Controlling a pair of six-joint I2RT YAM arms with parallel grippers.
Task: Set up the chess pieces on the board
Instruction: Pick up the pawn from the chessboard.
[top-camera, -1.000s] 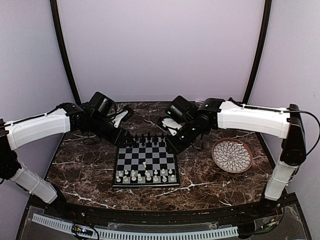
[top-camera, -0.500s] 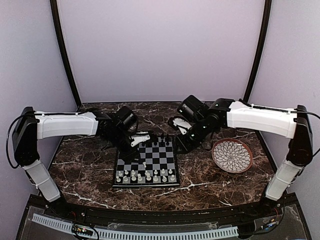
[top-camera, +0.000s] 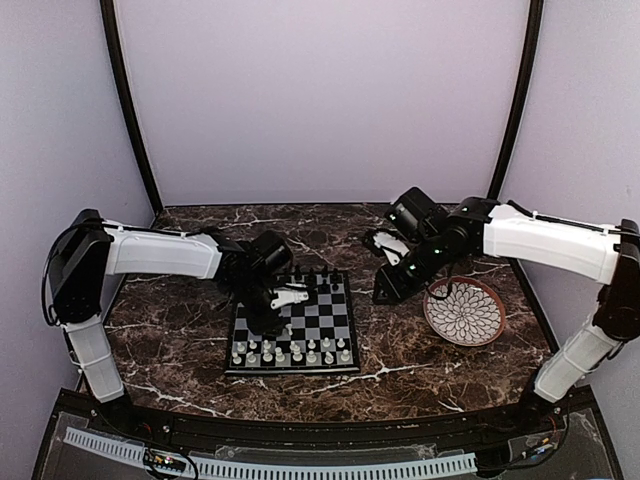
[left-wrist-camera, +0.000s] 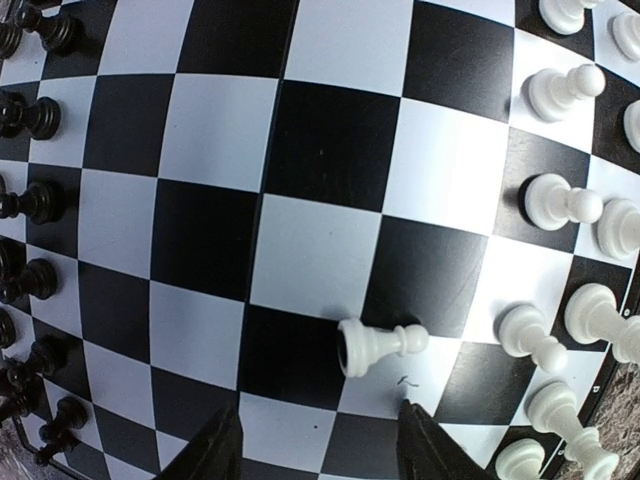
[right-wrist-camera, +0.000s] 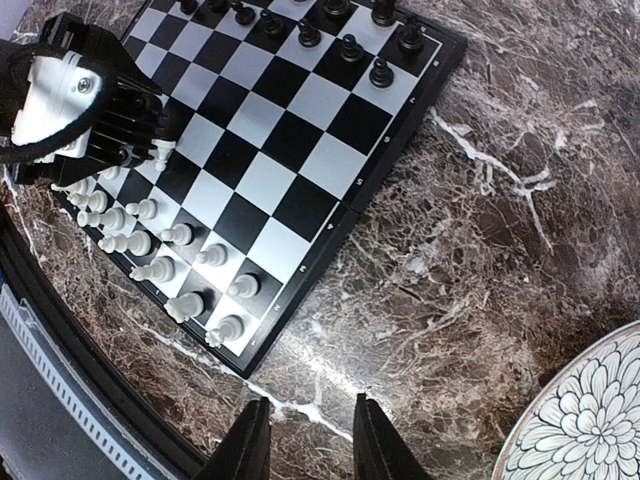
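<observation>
The board lies mid-table, with cream-white chess pieces in two near rows and black ones along the far edge. My left gripper hangs low over the board's left half. In the left wrist view it is open, and a white pawn lies on its side just ahead of the fingertips, touching neither. Standing white pieces are to its right, black pieces to its left. My right gripper is off the board's right side, open over bare marble.
A round white petal-patterned plate with a brown rim sits right of the board, also at the corner of the right wrist view as the plate. The dark marble table ends at a black front rail. The board edge lies left of the right fingers.
My left arm has swung in from the board's far-left corner and down over its left half. My right arm has pulled back right, off the board toward the plate.
</observation>
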